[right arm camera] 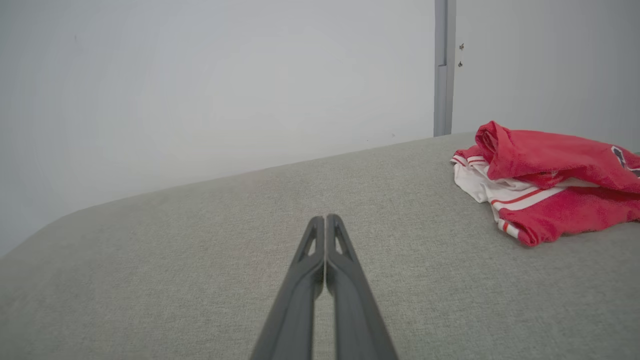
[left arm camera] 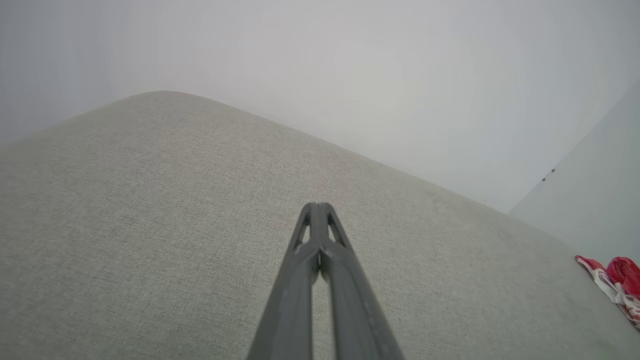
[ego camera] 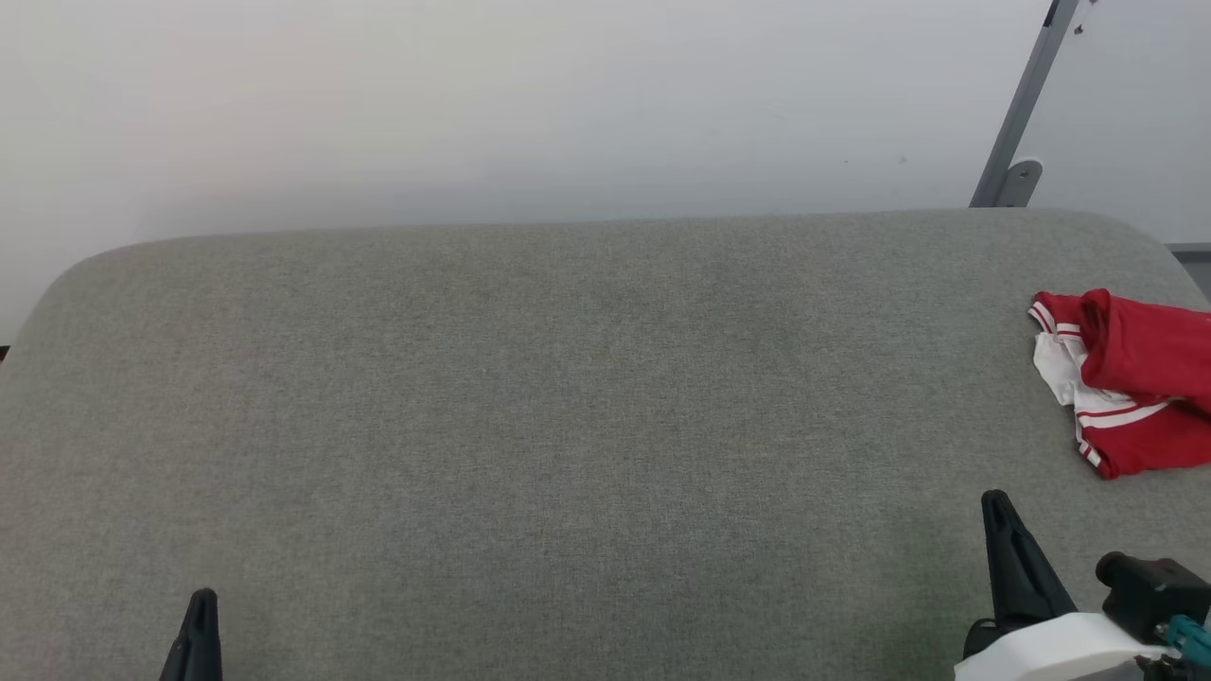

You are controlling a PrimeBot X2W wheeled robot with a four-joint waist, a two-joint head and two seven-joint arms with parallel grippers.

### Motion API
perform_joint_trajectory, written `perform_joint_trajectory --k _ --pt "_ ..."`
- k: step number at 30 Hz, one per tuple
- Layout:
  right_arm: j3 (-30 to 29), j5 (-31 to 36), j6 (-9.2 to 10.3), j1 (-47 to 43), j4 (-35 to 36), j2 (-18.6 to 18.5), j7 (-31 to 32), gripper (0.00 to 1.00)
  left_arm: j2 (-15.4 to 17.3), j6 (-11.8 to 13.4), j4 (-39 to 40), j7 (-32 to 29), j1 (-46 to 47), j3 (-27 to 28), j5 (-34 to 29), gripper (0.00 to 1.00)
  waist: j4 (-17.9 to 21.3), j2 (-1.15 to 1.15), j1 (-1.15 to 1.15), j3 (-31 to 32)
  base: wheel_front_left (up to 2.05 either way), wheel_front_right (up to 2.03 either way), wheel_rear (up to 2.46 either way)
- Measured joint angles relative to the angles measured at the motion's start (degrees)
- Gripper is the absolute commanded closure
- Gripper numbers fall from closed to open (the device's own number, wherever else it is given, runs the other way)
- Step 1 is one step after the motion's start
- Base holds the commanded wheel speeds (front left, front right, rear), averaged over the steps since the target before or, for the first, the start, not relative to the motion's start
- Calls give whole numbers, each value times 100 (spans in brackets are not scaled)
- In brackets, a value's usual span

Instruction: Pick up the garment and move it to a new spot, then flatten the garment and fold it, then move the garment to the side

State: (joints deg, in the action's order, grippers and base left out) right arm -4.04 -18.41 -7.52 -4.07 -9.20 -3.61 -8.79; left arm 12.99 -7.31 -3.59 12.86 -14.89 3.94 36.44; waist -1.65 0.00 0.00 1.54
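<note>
- Left gripper [left arm camera: 316, 206] and right gripper [right arm camera: 325, 218]: each has its fingers pressed together on nothing, over the near part of the surface.
- Shirt [ego camera: 1135, 378]: a rumpled, loosely doubled red heap at the right side, apart from both grippers.
- Progress: this fits either a heap awaiting pickup or a rough fold already set aside.
- Grey fabric surface [ego camera: 568, 397], with a pale wall [ego camera: 473, 95] and a metal post [ego camera: 1026, 104] behind.
</note>
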Motion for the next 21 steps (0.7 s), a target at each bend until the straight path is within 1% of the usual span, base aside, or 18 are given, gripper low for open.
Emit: perform_joint_trajectory --k 21 --pt "-55 -1913 1 243 -99 13 385 100 -225 0 -290 -486 550 30 1455 100 28 0 0 -29 0 0 0"
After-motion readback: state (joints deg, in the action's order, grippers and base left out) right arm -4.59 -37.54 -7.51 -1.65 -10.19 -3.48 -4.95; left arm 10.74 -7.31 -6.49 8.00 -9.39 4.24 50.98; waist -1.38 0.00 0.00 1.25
